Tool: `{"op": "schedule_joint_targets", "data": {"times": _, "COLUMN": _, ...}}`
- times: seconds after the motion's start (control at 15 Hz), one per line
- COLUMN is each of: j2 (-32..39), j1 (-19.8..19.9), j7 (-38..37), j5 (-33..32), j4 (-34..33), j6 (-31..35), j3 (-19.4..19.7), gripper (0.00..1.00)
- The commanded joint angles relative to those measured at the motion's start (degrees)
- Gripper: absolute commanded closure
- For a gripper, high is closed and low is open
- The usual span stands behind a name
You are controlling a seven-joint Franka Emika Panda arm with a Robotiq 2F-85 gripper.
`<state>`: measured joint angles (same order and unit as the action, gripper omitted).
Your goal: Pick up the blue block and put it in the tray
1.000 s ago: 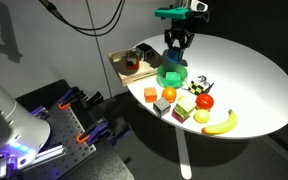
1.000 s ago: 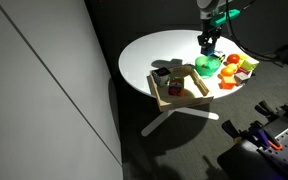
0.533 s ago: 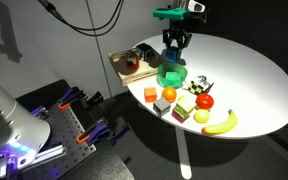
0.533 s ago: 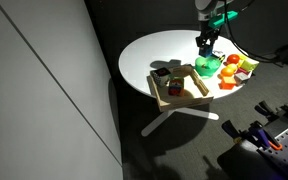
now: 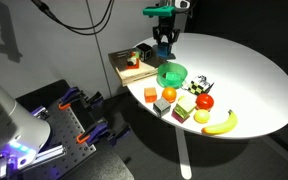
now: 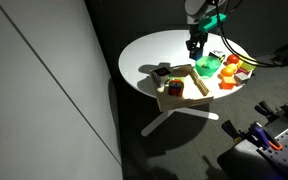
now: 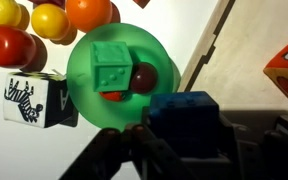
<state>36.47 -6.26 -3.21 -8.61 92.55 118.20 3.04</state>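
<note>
No txt, nos. or brands legible except an "A". White cube (image 7: 30,100): zebra pic and "A" only. Green block (image 7: 112,68): embossing unreadable.

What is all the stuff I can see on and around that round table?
table: one, white, round, mid-scene
tray: one, tan wood, at the table's edge, small items inside
green bowl: one, beside the tray
green block: one, in the bowl
ball: one, dark red, in the bowl
zebra cube: one, black and white, beside the bowl
banana: one, yellow, near the table's edge
tomato: one, red, by the banana
blue block: one, held above the table
end effector: one, black, gripping the blue block
</note>
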Motion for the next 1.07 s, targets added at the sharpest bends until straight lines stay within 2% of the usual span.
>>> {"op": "schedule_joint_targets", "data": {"times": 0.0, "j2": 1.57, "j1": -2.17, "j7": -2.63, "j5": -2.89, "j4": -1.45, "j6": 0.1, "j3": -0.56, "gripper": 0.67}}
{"op": "schedule_joint_targets", "data": {"times": 0.47, "j2": 6.45, "j1": -5.55, "j7": -3.97, "j5": -3.45, "j4": -2.99, "j6": 1.45, "j3": -1.84, "gripper": 0.67}}
{"op": "schedule_joint_targets", "data": {"times": 0.93, "j2": 8.29, "j1": -5.55, "j7": -3.8, "j5": -2.21, "j4": -0.56, "j6": 14.3, "j3": -2.51, "gripper": 0.67}}
{"op": "schedule_joint_targets", "data": {"times": 1.0, "j2": 8.03, "j1": -5.52, "j7": -3.93, "j5": -1.93, "j4": -0.05, "j6": 14.77, "j3": -2.46, "gripper": 0.17}}
